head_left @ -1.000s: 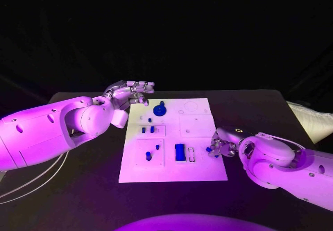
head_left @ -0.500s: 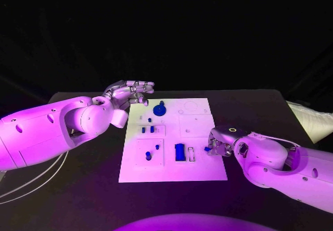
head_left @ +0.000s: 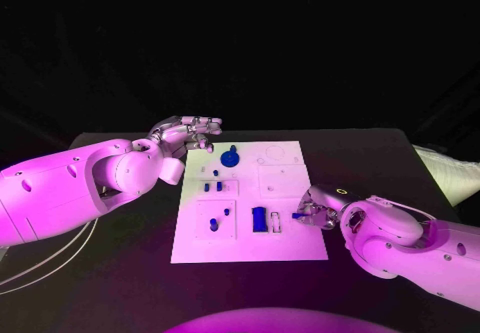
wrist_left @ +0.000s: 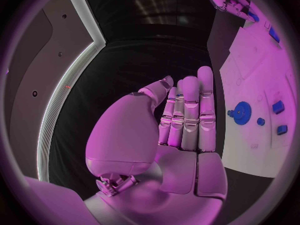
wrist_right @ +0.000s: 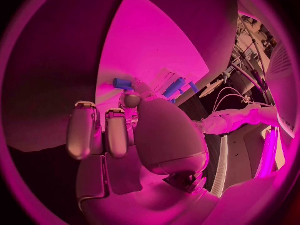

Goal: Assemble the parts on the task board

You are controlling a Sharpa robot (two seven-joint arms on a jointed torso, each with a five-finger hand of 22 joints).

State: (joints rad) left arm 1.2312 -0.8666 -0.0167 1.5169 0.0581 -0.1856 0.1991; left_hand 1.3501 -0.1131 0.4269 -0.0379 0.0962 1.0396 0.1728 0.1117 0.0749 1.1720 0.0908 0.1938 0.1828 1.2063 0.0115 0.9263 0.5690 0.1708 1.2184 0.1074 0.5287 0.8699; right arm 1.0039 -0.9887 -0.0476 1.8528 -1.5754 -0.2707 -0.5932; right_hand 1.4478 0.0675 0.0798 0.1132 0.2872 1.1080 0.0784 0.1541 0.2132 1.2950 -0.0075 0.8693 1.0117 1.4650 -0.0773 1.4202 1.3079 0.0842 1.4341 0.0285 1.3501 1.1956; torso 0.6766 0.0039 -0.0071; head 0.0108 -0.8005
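1. Right at the task board's right edge, a small blue part sits at the tips of the right hand; in the right wrist view the same blue part is pinched between the thumb and a finger, while the other fingers are curled and apart from it.
2. Just beside that, on the task board, a long blue block stands in a slot in the near half.
3. Further left on the board lies a small blue oval piece, and above it a pair of small blue pieces.
4. Near the far end rests a round blue gear, also seen in the left wrist view.
5. Beyond the board's far left corner, the left hand hovers above the black table, holding nothing, its fingers straight and side by side.
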